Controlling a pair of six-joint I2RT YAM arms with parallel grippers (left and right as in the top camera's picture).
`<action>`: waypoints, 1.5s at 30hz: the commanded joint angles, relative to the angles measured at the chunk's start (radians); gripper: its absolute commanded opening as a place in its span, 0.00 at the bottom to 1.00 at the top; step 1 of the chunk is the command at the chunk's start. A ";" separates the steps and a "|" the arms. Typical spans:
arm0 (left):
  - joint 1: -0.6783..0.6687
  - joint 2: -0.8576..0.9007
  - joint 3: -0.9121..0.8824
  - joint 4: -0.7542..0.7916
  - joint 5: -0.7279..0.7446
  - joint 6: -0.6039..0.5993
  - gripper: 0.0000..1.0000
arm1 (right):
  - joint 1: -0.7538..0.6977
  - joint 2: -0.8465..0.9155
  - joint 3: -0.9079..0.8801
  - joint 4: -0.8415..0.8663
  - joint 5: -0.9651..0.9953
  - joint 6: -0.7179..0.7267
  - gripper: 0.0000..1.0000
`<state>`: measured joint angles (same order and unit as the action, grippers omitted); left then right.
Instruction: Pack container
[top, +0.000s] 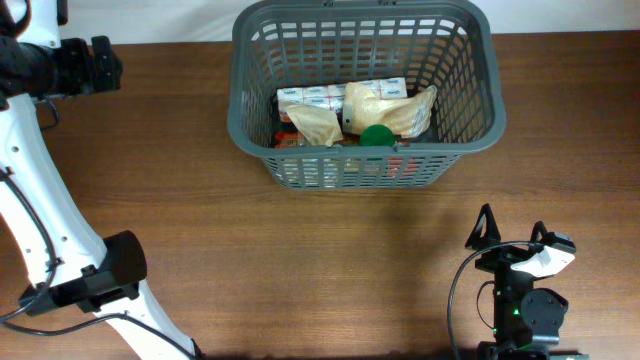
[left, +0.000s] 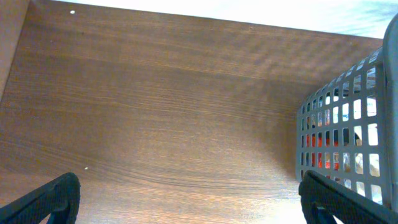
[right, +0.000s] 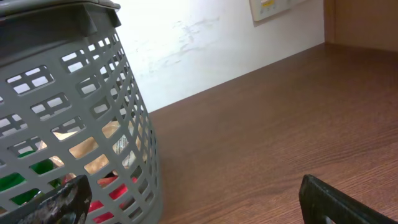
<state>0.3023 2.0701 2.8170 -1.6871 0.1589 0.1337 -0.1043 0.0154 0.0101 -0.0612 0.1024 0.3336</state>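
Observation:
The container (top: 470, 120) is a dark grey slotted basket at the back middle of the table. Inside lie white packets (top: 320, 97), tan pouches (top: 385, 108), a green round object (top: 377, 136) and something red low down. My left gripper (top: 98, 65) is at the far left, away from the container, open and empty; its fingertips frame bare wood in the left wrist view (left: 186, 199), with the container's side (left: 342, 137) at right. My right gripper (top: 512, 235) is at the front right, open and empty; in the right wrist view (right: 199, 202) the container wall (right: 74, 124) is at left.
The brown wooden table (top: 300, 250) runs to a white wall at the back (right: 205, 43). The left arm's white links and black base (top: 100, 275) stand at the front left.

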 joint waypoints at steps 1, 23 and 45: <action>-0.052 -0.100 -0.023 0.000 -0.003 -0.006 0.99 | -0.008 -0.012 -0.005 -0.010 -0.013 0.001 0.99; -0.365 -1.588 -1.820 1.121 0.069 -0.006 0.99 | -0.008 -0.012 -0.005 -0.010 -0.013 0.001 0.99; -0.365 -2.065 -2.736 1.435 0.039 -0.137 0.99 | -0.008 -0.012 -0.005 -0.010 -0.013 0.001 0.99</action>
<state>-0.0608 0.0166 0.1074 -0.2852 0.2325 -0.0017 -0.1043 0.0101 0.0101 -0.0631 0.0872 0.3336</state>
